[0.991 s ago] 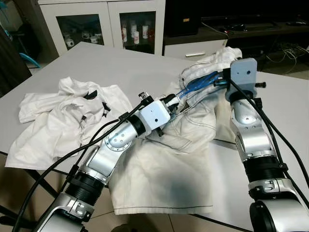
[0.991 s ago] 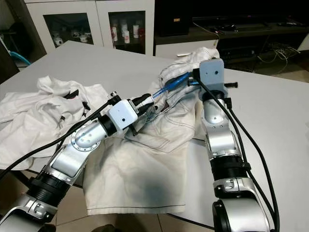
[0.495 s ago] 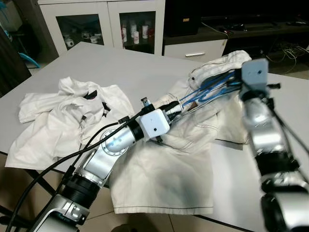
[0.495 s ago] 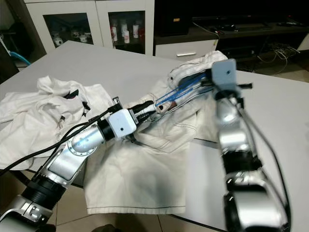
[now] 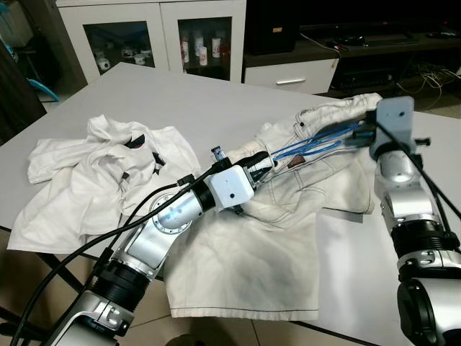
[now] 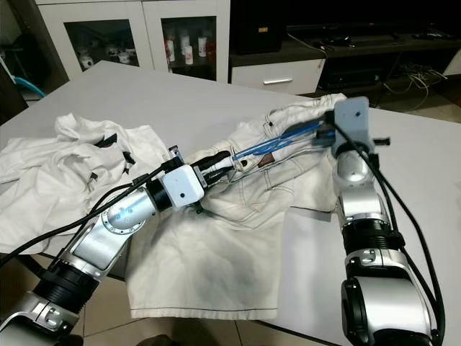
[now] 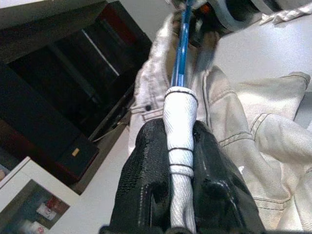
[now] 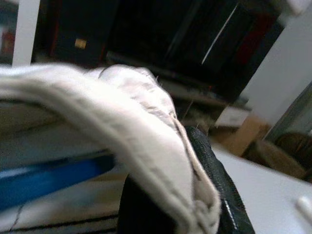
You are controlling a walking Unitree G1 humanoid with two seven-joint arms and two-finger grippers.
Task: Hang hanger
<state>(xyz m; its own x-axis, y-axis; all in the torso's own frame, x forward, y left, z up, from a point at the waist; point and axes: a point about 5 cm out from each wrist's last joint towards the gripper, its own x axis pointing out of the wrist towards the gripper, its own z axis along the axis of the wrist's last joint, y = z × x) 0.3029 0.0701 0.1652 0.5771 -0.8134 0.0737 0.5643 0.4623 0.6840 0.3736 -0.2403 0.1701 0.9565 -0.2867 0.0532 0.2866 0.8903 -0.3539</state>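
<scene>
Head view: blue hanger spans inside white trousers on tabletop; left wrist view: left pincer clamped on hanger's white end; right wrist view: right pincer clamped on trouser fabric; hanger likely stiff, light; cloth floppy, best gripped at the waistband.

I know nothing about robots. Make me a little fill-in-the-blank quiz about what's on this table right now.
1. The hanger stretched between the two grippers is ____ in colour.
2. The left gripper pinches the hanger's ____ end.
3. The pale trousers hang over the table's ____ edge.
4. The crumpled shirt lies toward the robot's ____ side.

Missing words: blue; white; near; left
</scene>
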